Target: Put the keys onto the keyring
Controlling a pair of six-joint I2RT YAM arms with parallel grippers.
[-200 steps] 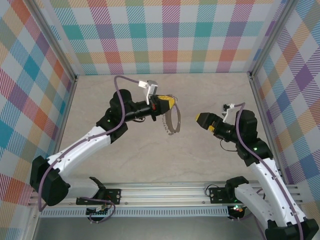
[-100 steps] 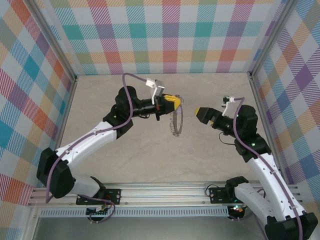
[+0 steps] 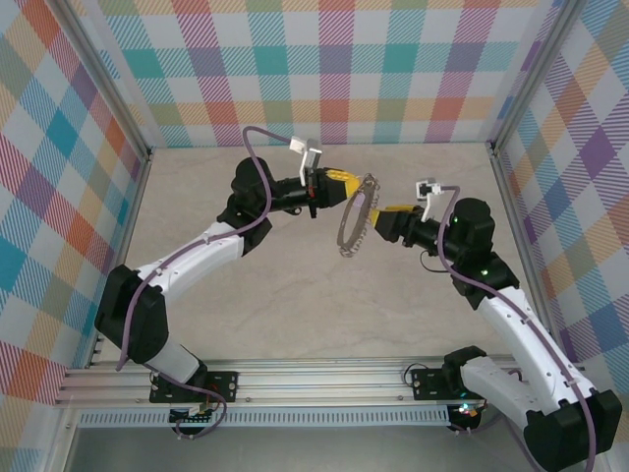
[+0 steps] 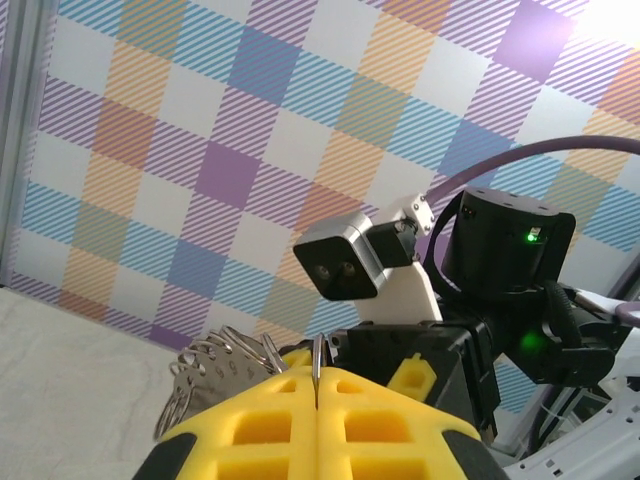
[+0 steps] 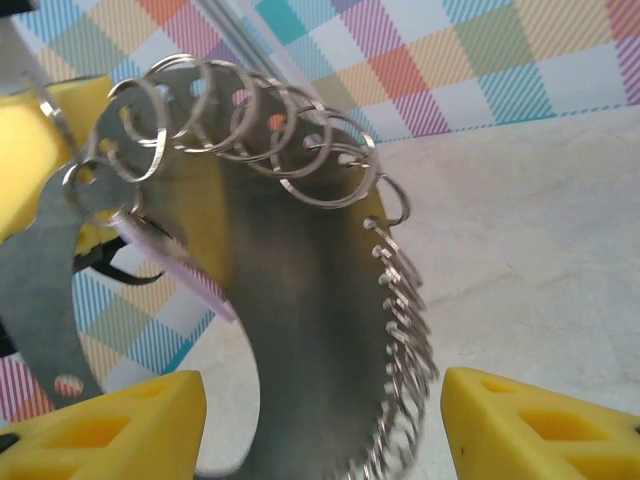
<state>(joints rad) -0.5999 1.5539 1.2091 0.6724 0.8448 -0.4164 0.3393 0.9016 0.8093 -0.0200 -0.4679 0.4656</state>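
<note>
Bracketing the keyring (image 5: 290, 330), right gripper (image 5: 320, 415) jaws stand apart either side, not yet gripping | left gripper (image 4: 316, 380) clamps its rim, aloft between arms | lilac key (image 5: 175, 262) just behind rim | step: steadying ring; next likely needs square squeeze.

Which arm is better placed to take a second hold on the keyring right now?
Right. The right gripper is open, with its fingers on either side of the keyring. The left gripper is shut on the rim, holding it up.
</note>
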